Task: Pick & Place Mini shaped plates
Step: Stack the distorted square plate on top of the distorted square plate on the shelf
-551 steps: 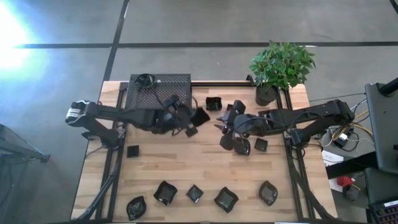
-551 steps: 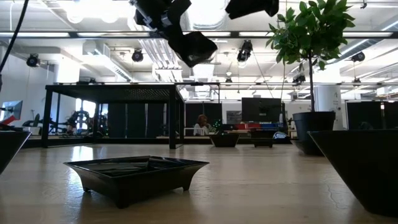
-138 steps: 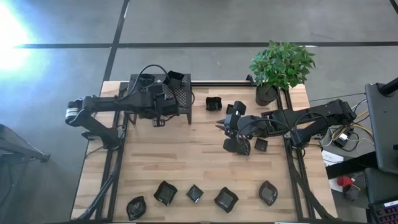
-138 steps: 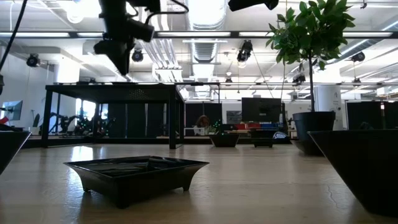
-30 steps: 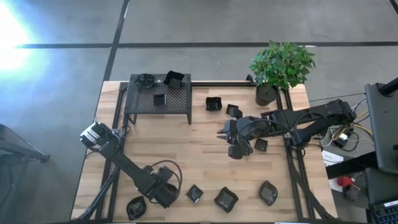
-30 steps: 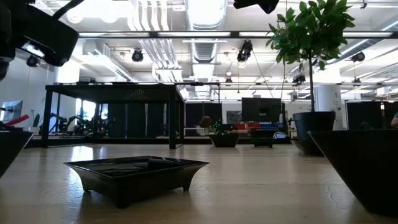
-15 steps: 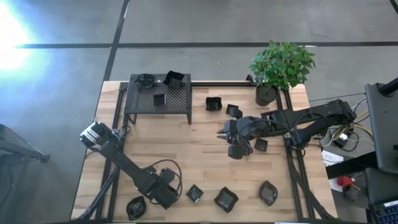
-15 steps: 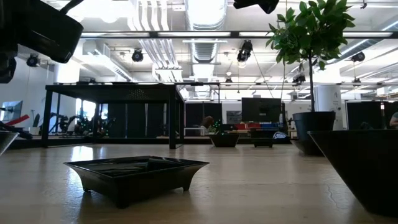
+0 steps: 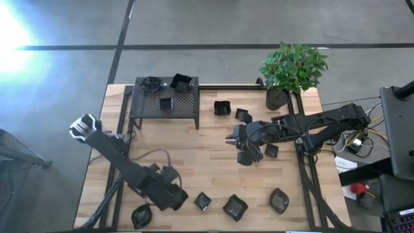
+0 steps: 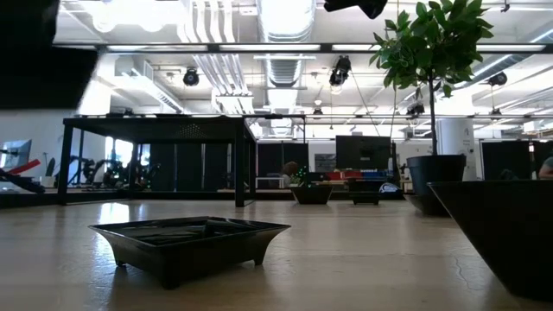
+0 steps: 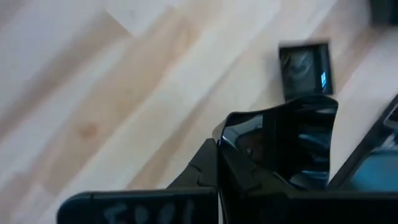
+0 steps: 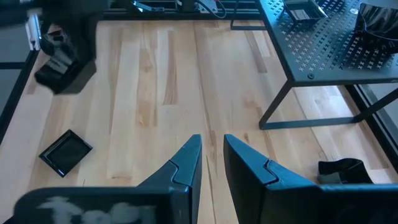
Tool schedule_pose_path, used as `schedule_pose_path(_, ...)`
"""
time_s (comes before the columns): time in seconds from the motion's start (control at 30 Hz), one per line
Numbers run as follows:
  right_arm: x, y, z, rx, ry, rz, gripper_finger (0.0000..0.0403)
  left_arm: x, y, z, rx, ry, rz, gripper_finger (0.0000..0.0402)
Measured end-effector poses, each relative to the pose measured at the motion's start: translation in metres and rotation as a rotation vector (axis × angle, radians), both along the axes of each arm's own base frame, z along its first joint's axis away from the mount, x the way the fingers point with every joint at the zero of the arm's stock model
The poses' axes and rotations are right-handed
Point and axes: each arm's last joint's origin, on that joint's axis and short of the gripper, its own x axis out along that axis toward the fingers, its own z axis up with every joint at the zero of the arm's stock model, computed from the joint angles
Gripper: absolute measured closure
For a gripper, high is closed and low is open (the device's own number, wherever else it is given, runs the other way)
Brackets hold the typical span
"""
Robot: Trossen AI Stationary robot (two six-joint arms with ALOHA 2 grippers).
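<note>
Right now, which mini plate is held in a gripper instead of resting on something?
The glossy plate clamped in the left gripper near the table's front; every other plate rests on wood or the stand.

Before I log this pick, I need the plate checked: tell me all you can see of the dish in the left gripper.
The dish is a small glossy black plate of what looks like moulded plastic, with a raised rim and angular corners. The left gripper is shut on its edge and holds it tilted above the wooden table near the front edge. Only the fingers touch it. A small square plate lies on the table beyond it.
</note>
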Motion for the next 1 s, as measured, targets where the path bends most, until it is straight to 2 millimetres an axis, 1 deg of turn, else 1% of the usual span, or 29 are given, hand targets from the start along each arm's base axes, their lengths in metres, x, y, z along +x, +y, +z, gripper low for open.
schedule_pose_path(0.23,0.000,0.000,0.000,0.000,-0.001,0.000,0.0339,-0.017,0.038,0.039,0.077,-0.116,0.034,0.0401)
schedule_pose_path(0.33,0.000,0.000,0.000,-0.001,-0.003,-0.002,0.0339,-0.020,0.052,0.051,0.163,-0.190,0.025,0.0401)
schedule_pose_path(0.43,0.002,0.000,0.002,-0.020,-0.026,0.012,0.0339,-0.022,0.063,0.060,0.271,-0.251,0.025,0.0401)
schedule_pose_path(0.57,0.013,0.004,0.002,-0.108,-0.085,0.085,0.0339,-0.020,0.075,0.066,0.457,-0.302,0.023,0.0401)
schedule_pose_path(0.77,0.037,0.010,0.000,-0.255,-0.208,0.177,0.0339,-0.014,0.087,0.070,0.727,-0.338,0.066,0.0401)
schedule_pose_path(0.87,0.049,0.011,-0.002,-0.328,-0.266,0.174,0.0339,-0.013,0.090,0.071,0.827,-0.350,0.090,0.0401)
schedule_pose_path(1.0,0.056,0.011,-0.007,-0.397,-0.258,0.159,0.0339,-0.013,0.092,0.072,0.898,-0.360,0.114,0.0401)
